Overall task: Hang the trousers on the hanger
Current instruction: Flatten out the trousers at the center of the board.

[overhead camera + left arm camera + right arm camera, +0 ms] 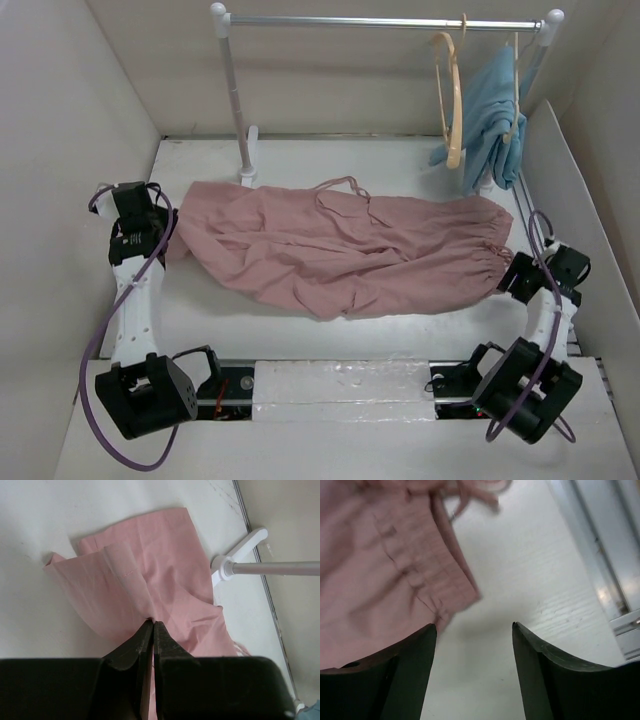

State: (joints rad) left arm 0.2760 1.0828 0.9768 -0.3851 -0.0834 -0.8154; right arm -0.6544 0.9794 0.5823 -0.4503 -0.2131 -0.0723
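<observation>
The dusty-pink trousers (pixel 340 250) lie spread across the table between the two arms. My left gripper (pixel 165 235) is at their left end, shut on a fold of the pink fabric (pixel 150 570), as its wrist view (pixel 152 622) shows. My right gripper (pixel 510 275) is open and empty just off the trousers' gathered right end (pixel 435 575); in its wrist view (pixel 474 626) bare table lies between the fingers. The pale tan wooden hanger (pixel 450 100) hangs empty on the rail at the back right.
A white clothes rail (pixel 385 22) on posts stands at the back; its left foot (pixel 240 552) is close to the trousers. A light-blue garment (pixel 492 115) hangs on a second hanger by the right post. White walls enclose the table on three sides.
</observation>
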